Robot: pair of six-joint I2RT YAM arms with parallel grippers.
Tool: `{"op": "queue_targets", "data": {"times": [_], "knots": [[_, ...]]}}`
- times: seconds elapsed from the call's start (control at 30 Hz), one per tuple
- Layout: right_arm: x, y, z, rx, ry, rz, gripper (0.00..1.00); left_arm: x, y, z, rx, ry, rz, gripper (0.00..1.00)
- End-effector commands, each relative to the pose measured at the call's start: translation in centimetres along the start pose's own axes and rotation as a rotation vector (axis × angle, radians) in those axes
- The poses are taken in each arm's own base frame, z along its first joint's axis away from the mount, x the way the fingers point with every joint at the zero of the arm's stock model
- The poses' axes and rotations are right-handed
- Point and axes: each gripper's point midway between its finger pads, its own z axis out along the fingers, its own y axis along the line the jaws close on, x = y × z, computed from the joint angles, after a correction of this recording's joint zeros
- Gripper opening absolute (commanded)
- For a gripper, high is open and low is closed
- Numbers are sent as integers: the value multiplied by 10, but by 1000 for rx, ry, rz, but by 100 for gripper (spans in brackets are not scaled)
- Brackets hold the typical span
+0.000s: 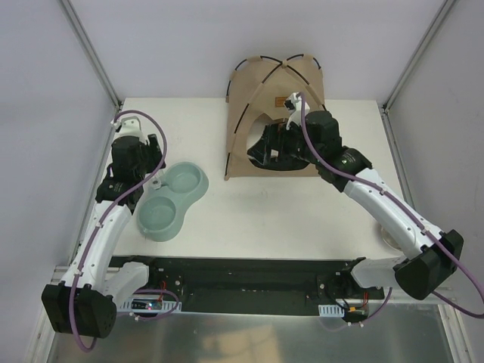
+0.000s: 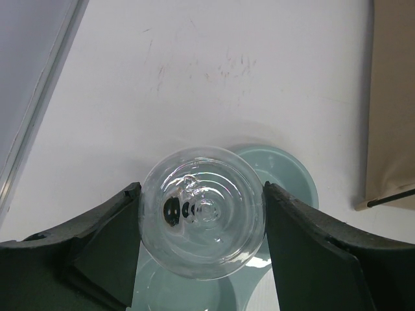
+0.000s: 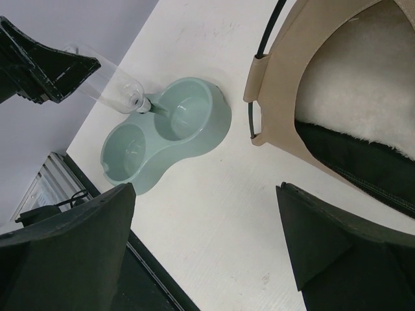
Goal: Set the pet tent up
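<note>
The pet tent [image 1: 257, 87] stands at the back of the table, tan with thin black poles crossing at its top and a small brown label [image 1: 278, 100]. My right gripper [image 1: 272, 147] is raised in front of its dark opening, open, with nothing between the fingers. In the right wrist view the tent's tan edge [image 3: 292, 78] shows with a white fluffy cushion [image 3: 369, 78] inside, and my right gripper [image 3: 206, 188] spans bare table. My left gripper [image 2: 201, 188] is shut on a clear bottle [image 2: 202, 220].
A pale green double bowl [image 1: 170, 198] lies left of centre; the tilted bottle's [image 3: 107, 84] neck meets the bowl [image 3: 168, 133] at its waist. A black rail [image 1: 249, 283] runs along the near edge. Metal frame posts [image 1: 91, 53] stand at the back corners.
</note>
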Motion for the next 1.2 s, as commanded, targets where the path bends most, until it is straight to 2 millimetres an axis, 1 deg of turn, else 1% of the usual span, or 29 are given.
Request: {"op": "queue_targets", "data": {"times": [0.0, 0.03, 0.2, 0.3, 0.37, 0.4, 0.5, 0.6, 0.67, 0.77, 0.9, 0.97, 1.07, 1.13, 1.17], "knots": [[-24, 12, -1, -40, -53, -1, 99, -6, 9, 5, -41, -48, -49, 34], [-25, 13, -1, -43, -55, -2, 99, -5, 10, 6, -44, -50, -55, 34], [-25, 13, 0, -43, -54, 5, 99, 13, 19, 11, -72, -20, -89, 36], [-25, 12, 3, -42, -48, 8, 99, 20, 21, 11, -79, -11, -101, 40], [-25, 12, 4, -41, -46, 10, 99, 22, 26, 10, -105, -21, -115, 43], [-26, 14, 5, -45, -47, 12, 99, 24, 29, 8, -120, -28, -128, 48], [-27, 14, 7, -46, -46, 15, 99, 22, 34, 1, -136, -73, -150, 66], [-28, 14, 9, -50, -42, 19, 99, 14, 39, -5, -154, -107, -149, 82], [-27, 14, 11, -54, -37, 20, 99, 10, 37, -8, -143, -117, -139, 91], [-29, 16, 13, -62, -38, 23, 99, -1, 33, -9, -126, -127, -128, 99], [-31, 16, 15, -62, -40, 22, 99, -23, 32, -16, -128, -147, -119, 99], [-31, 16, 15, -62, -42, 24, 99, -43, 32, -26, -125, -184, -119, 99], [-30, 15, 15, -56, -41, 28, 99, -66, 33, -43, -127, -232, -115, 99], [-31, 15, 14, -53, -45, 29, 99, -79, 32, -54, -121, -245, -111, 99], [-32, 15, 14, -53, -47, 28, 99, -80, 32, -58, -119, -236, -108, 99]]}}
